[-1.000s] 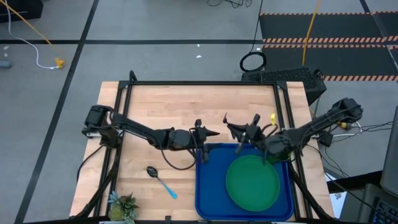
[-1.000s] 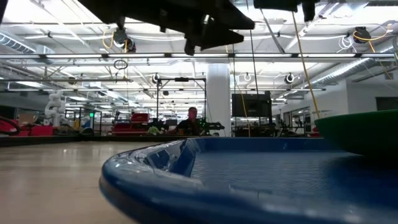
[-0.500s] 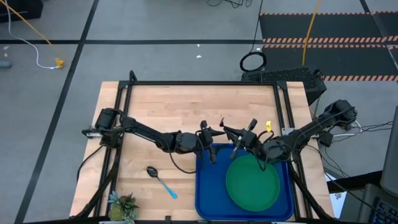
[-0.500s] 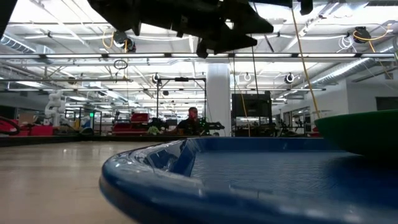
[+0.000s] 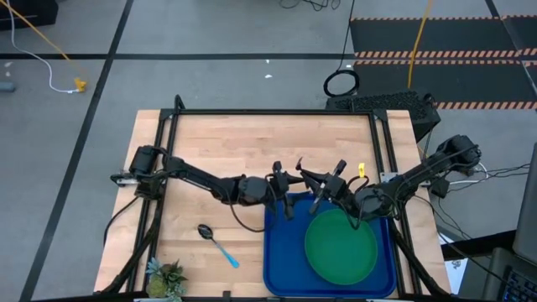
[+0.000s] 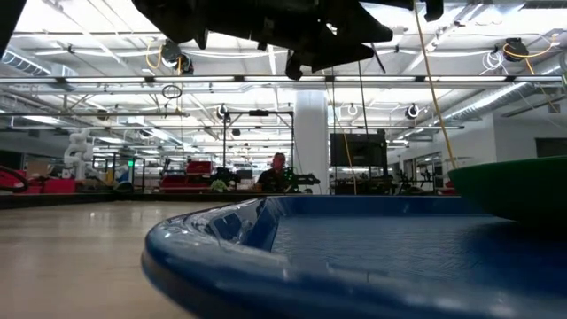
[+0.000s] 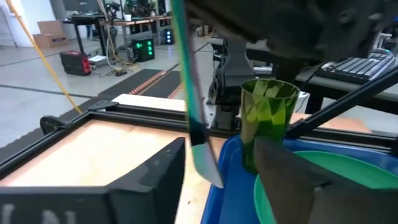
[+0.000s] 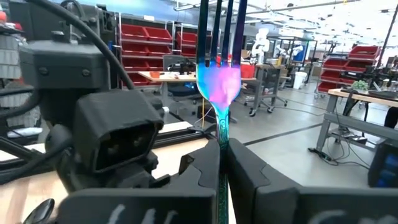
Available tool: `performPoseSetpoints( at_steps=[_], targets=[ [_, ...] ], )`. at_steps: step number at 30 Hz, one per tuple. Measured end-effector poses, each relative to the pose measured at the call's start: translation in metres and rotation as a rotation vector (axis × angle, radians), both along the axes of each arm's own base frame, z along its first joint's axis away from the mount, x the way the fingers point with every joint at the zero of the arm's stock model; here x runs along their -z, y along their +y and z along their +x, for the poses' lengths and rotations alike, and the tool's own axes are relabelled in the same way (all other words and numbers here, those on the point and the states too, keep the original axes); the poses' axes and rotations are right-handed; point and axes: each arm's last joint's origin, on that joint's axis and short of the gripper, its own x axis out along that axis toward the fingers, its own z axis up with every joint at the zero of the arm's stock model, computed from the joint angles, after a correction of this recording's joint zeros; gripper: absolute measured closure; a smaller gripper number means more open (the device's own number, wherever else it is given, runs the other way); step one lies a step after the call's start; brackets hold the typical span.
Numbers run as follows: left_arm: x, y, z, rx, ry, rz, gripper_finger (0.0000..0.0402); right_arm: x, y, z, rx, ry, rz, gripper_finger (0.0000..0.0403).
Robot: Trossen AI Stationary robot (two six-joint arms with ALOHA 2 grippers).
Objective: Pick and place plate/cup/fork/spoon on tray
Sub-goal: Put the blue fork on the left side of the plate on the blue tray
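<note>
Two grippers meet over tray (image 5: 277, 252) far-left corner. Right gripper (image 8: 219, 163) pinches fork (image 8: 219, 74) high on handle, tines up: slim, stiff, slippery, may pivot. Left gripper (image 7: 217, 168) spread around fork handle. Cup: light, thin-walled, take mid-wall gently. Plate (image 5: 340, 245) already on tray; spoon (image 5: 216, 243) left on table.

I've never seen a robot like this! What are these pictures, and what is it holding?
It's a robot with two dark arms at a wooden table. One picture looks down from above, one peeks across the tabletop, and two come from cameras on the wrists. The right gripper pinches a slim fork with a teal handle. The left gripper is open around the fork's handle, with a small see-through green cup beyond it on the big blue plastic tray, which also holds a round green plate. A blue-handled spoon lies on the table.
</note>
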Motion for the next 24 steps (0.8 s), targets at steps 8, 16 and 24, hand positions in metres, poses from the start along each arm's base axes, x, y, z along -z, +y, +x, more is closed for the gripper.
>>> performPoseSetpoints(
  at_steps=[8, 16, 24],
  targets=[
    [0.0005, 0.0041, 0.0010, 0.034, 0.002, -0.020, 0.0302, 0.0005, 0.0014, 0.0009, -0.060, -0.020, 0.032, 0.0399],
    [0.0021, 0.0048, 0.0007, 0.028, 0.023, -0.021, 0.0381, 0.0010, 0.0026, 0.0002, -0.059, -0.001, 0.009, 0.0399],
    [0.0026, 0.0047, 0.0010, 0.099, 0.029, -0.050, 0.0393, 0.0017, 0.0079, -0.0026, -0.083, 0.027, -0.018, 0.0398]
  ],
)
